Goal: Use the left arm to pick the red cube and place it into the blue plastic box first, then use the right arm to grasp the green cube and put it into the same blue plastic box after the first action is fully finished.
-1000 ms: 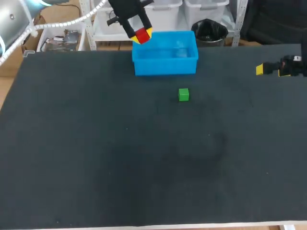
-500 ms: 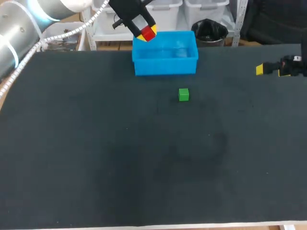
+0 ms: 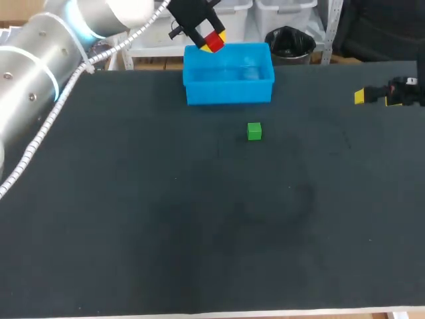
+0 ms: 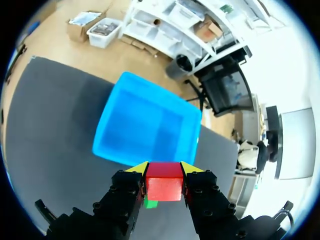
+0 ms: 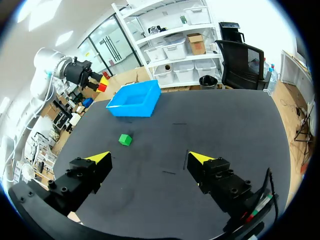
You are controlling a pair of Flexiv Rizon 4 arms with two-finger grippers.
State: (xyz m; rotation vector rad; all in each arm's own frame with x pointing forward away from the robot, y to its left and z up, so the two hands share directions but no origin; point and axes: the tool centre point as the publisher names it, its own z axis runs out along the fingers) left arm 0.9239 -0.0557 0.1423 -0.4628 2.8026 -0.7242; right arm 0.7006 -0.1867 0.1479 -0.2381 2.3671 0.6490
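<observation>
L arm (image 3: 40,73): enters over desk's left edge, stretched to far edge. L claw (image 4: 164,171): raised above desk, pointing right and partly down, fingers clamped on red cube (image 3: 213,42) from both sides. R arm (image 3: 406,92): at desk's right edge, toward far corner. R claw (image 5: 149,159): fingers spread wide.

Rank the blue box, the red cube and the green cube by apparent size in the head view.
1. blue box, clearly largest.
2. red cube and green cube: look alike; the red one is raised and partly hidden, so unranked.
</observation>
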